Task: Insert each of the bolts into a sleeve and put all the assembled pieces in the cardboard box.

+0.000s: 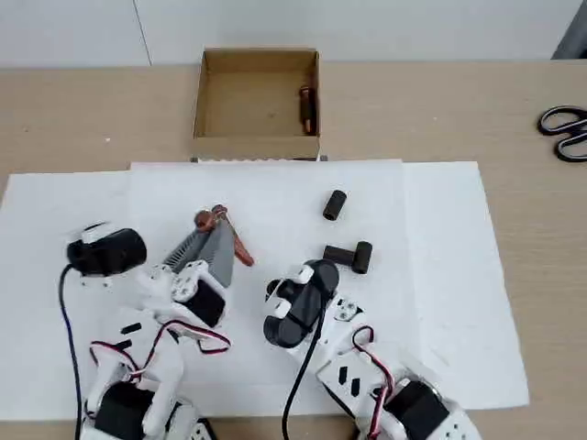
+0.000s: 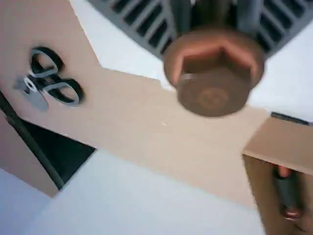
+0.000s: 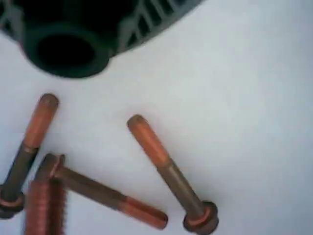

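Over the white paper sheet (image 1: 440, 275), both arms held parts to mate.
The left gripper (image 1: 213, 229) clamped a copper hex-head bolt (image 2: 212, 73); near-right of it, the right gripper (image 3: 73, 22) clasped a black cylindrical sleeve (image 3: 66, 51), bore open.

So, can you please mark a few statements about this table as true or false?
1. The left pincer holds a bolt. True.
2. The box is empty. False: one assembled piece lies inside, by one wall.
3. The scissors lie on the paper. False: they lie on the bare table, off the paper.
4. Loose sleeves lie on the paper. True.
5. The right pincer holds a sleeve. True.
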